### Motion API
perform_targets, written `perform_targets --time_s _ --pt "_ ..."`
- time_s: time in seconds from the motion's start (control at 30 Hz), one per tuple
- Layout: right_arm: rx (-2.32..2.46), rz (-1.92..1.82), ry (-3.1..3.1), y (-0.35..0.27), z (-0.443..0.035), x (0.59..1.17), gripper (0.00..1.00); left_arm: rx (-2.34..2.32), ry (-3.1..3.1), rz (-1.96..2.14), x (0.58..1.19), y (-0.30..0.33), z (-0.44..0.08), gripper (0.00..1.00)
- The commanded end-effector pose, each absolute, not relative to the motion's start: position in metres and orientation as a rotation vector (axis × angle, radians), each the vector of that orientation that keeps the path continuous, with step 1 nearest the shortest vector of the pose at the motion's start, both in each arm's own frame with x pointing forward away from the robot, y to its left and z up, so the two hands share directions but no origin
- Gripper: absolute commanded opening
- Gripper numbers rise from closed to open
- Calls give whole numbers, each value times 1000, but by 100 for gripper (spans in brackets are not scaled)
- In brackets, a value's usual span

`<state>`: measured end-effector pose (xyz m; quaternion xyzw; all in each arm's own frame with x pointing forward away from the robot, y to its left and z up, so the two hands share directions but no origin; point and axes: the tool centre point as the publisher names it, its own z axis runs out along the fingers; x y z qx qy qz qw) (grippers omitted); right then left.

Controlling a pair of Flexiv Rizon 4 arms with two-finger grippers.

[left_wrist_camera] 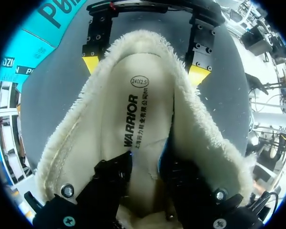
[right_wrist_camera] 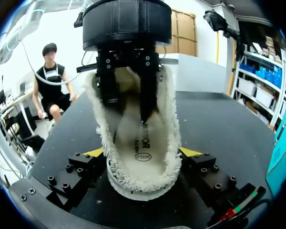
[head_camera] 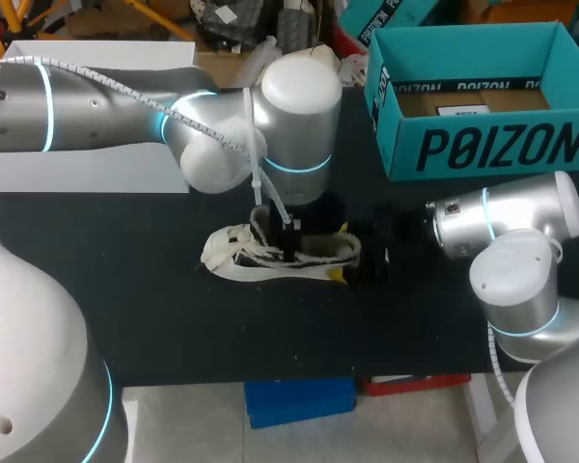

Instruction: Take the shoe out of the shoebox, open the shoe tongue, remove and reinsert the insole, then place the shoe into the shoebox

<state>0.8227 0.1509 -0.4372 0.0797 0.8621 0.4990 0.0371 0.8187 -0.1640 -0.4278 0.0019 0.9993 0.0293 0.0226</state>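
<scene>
A cream fleece-lined shoe (head_camera: 241, 256) lies on the black table (head_camera: 125, 289), toe to the left. My left gripper (head_camera: 289, 239) reaches down into its opening. In the left wrist view its black fingers (left_wrist_camera: 112, 179) stand slightly apart on the printed insole (left_wrist_camera: 138, 105), open, their black tips visible in the shoe. My right gripper (head_camera: 367, 256) comes in from the right, and its yellow tips (left_wrist_camera: 90, 64) press the fleece on both sides of the heel. In the right wrist view the shoe (right_wrist_camera: 169, 119) sits between that gripper (right_wrist_camera: 142, 152). The teal shoebox (head_camera: 482, 145) stands open at the back right.
A white box (head_camera: 96, 164) sits at the back left of the table, behind my left arm. The shoebox wall (left_wrist_camera: 33, 43) lies ahead of the shoe's heel in the left wrist view. Dark table surface stretches in front of the shoe.
</scene>
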Motion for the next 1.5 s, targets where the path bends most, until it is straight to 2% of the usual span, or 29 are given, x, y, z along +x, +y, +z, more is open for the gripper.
perform_targets --time_s 0.03,0.67,0.97,1.0,1.03,1.1,1.3,1.5 --pt "248 1529 2647 151 -440 824 0 58 3010 124 813 -157 -456 40" --pt "248 1529 2647 151 -440 824 0 -182 2573 -117 848 -147 -446 37" --pt "248 1529 2647 151 -440 824 0 -136 2612 -155 849 -153 -450 23" --pt "248 1529 2647 151 -440 824 0 -117 2618 -150 848 -154 -452 19" --pt "248 1529 2647 151 -440 824 0 -104 2632 -142 846 -156 -454 9" --pt "248 1529 2647 151 -440 824 0 -87 2644 -121 845 -157 -458 0" --pt "248 1529 2647 151 -440 824 0 -56 2754 -94 844 -161 -457 0" --pt "248 1529 2647 151 -440 824 0 -74 2950 -208 844 -159 -429 0"
